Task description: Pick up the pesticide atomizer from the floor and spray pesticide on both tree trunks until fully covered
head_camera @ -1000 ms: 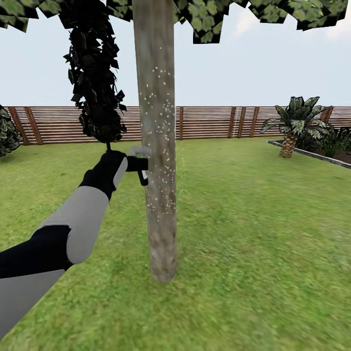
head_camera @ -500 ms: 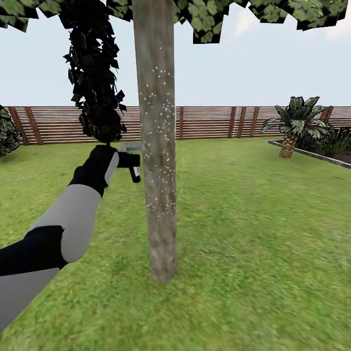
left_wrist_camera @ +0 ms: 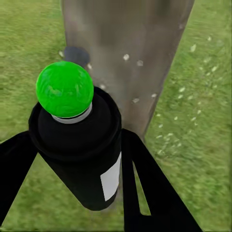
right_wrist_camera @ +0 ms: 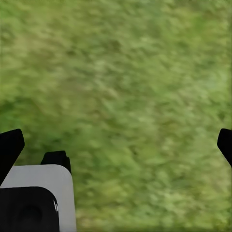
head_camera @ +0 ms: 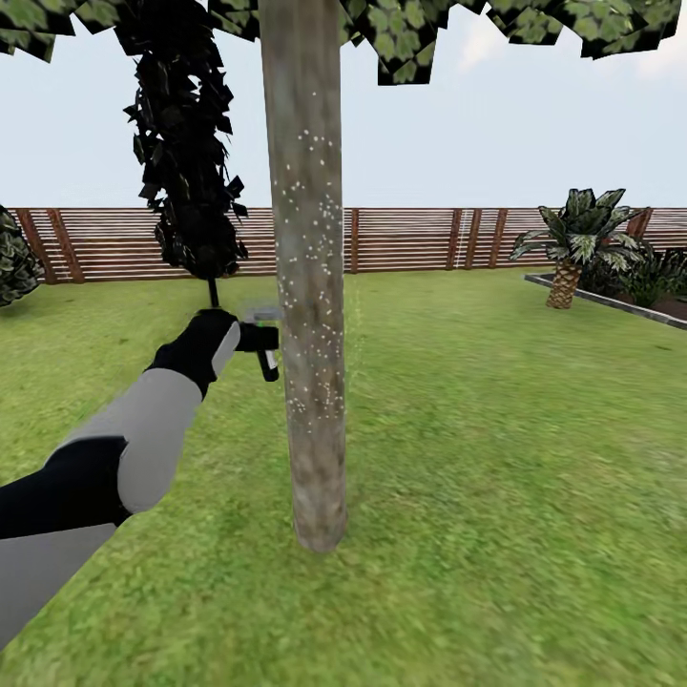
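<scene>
A thick grey-brown tree trunk (head_camera: 305,286) rises from the grass, dotted with white specks at mid height. My left gripper (head_camera: 262,336) is just left of it at that height, shut on the pesticide atomizer (head_camera: 270,363). In the left wrist view the atomizer (left_wrist_camera: 79,150) is a black bottle with a white label and a top that shows bright green. It sits between my black fingers (left_wrist_camera: 152,191) and points at the trunk (left_wrist_camera: 125,43) close ahead. My right gripper (right_wrist_camera: 116,145) is open over bare grass with nothing between its fingers.
A brown slatted fence (head_camera: 410,239) bounds the lawn at the back. A dark cone-shaped tree (head_camera: 186,172) stands behind my left arm. A palm-like plant (head_camera: 575,239) and a bordered bed (head_camera: 620,305) are at the right, and a bush (head_camera: 14,258) at the far left.
My left gripper with the atomizer drew back left from the trunk, then came slightly lower and nearer to it again. The view and the trunk have not shifted.
</scene>
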Controlling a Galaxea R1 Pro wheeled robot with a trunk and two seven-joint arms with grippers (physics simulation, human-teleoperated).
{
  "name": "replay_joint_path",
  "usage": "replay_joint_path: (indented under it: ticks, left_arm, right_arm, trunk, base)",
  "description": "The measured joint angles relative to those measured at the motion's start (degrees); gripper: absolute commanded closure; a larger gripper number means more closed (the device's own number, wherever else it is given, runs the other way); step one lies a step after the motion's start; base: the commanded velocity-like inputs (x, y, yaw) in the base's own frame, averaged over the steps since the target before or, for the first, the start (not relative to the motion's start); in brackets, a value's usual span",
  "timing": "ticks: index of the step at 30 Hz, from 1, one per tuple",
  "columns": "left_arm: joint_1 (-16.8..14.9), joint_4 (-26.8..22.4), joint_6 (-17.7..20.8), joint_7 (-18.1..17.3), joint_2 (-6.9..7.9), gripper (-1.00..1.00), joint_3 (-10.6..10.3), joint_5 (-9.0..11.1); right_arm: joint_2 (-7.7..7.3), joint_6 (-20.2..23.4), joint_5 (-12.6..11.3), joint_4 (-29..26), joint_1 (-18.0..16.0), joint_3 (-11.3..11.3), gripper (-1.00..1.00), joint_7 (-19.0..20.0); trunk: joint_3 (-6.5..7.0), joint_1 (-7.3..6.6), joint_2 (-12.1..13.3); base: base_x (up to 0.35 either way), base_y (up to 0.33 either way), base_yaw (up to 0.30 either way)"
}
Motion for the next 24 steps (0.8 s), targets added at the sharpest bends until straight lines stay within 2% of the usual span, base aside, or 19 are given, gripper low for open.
replay_joint_path:
  ticks: [7,9,13,15,18,20,22,24]
  left_arm:
    - [0.0,16.4,-13.7,0.0,-0.02,1.00,0.1,0.0]
    - [0.0,20.4,-17.6,0.0,0.37,1.00,-0.1,-0.1]
    - [1.8,22.3,-21.0,0.0,0.95,1.00,-0.1,-0.1]
    - [5.0,22.6,-23.3,-0.1,1.01,1.00,-0.1,-0.2]
    - [11.8,22.7,-31.0,-0.1,1.03,1.00,-0.1,-0.2]
    - [20.1,22.7,-38.6,-0.3,1.02,1.00,-0.2,-0.3]
    - [22.6,22.7,-41.5,-0.3,0.91,1.00,-0.2,-0.3]
    - [26.3,22.6,-44.8,-0.3,0.84,1.00,-0.3,-1.1]
  right_arm:
    - [0.00,0.0,0.0,0.0,0.0,0.0,-1.00,0.0]
    - [0.00,0.0,0.0,0.0,0.0,0.0,-1.00,0.0]
    - [0.00,-0.1,0.0,-0.1,0.0,0.0,-1.00,0.0]
    - [-0.03,-0.1,0.0,-0.1,0.0,0.0,-1.00,0.1]
    - [-0.02,-0.2,0.0,-0.1,0.0,0.0,-1.00,0.1]
    - [0.00,-0.2,0.1,-0.1,0.0,0.0,-1.00,0.2]
    - [0.00,-0.3,0.1,-0.1,0.0,0.1,-1.00,0.2]
    - [0.06,-0.3,0.1,-0.1,0.0,0.1,-1.00,0.2]
  trunk:
    - [0.01,-0.01,0.0]
    - [0.01,-0.01,0.0]
    - [0.01,-0.01,0.0]
    - [0.00,-0.01,0.0]
    - [0.00,-0.02,0.0]
    - [0.00,-0.01,0.0]
    - [0.01,-0.02,0.0]
    - [0.00,-0.02,0.0]
  base:
    - [0.000,0.000,0.000]
    - [0.000,0.000,0.000]
    - [0.000,0.000,0.000]
    - [0.000,0.000,0.000]
    - [0.000,0.000,0.000]
    - [0.000,0.000,0.000]
    - [0.000,0.000,0.000]
    - [0.000,0.000,0.000]
